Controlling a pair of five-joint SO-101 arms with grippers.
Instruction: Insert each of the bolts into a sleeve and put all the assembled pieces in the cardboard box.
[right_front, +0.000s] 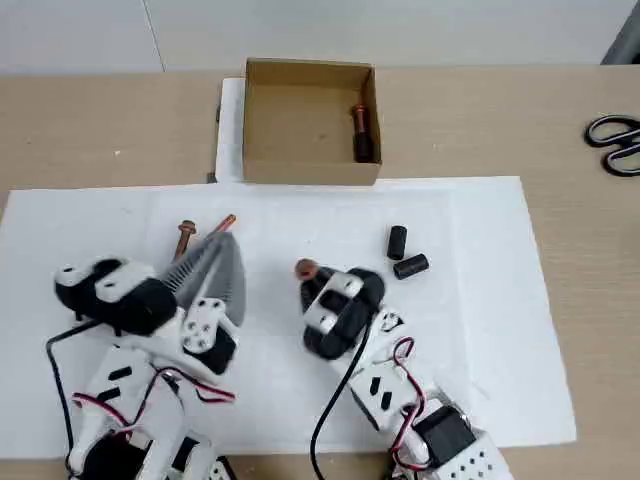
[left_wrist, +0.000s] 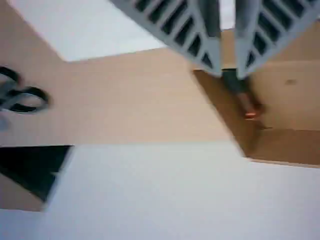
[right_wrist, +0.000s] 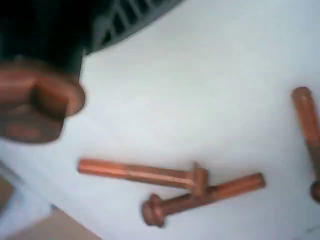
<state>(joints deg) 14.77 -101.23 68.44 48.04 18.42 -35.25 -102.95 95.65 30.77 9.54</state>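
left gripper (right_front: 226, 238): grey slatted fingers drawn in narrow, with a slim gap at the tips and nothing seen between them.
right gripper (right_front: 315, 283): closed on the gripped bolt (right_front: 305, 268). from above, its fingers are hidden under the white and black wrist, and the copper head pokes out ahead of them.
gripped bolt, wrist view: a large copper blur right up against the camera, with dark housing behind it. how the fingers sit on the shank is hard to make out.
loose bolts (right_front: 185, 240): on the white sheet (right_front: 480, 330), just beside the left gripper's tips. one lies in the clear. another pokes out past the tips, its head end covered by the fingers.
crossed pair (right_wrist: 197, 182): two bolts lying one over the other, out ahead of the right gripper and softly blurred.
edge bolt (right_wrist: 306, 117): cut off by the frame, head end not clear.
sleeves (right_front: 404, 253): two short black ones, close together, just off to the side of the right gripper and apart from it.
cardboard box (right_front: 310, 172): well ahead of both grippers, beyond the sheet's far edge.
assembled piece (right_front: 362, 135): a black sleeve with copper showing at one end, lying against one wall inside the box. from the left wrist it sits in line with the fingertips, farther off.
scissors (right_front: 615, 143): on the table (right_front: 100, 120), far out to the right gripper's side, cut off at the frame edge.
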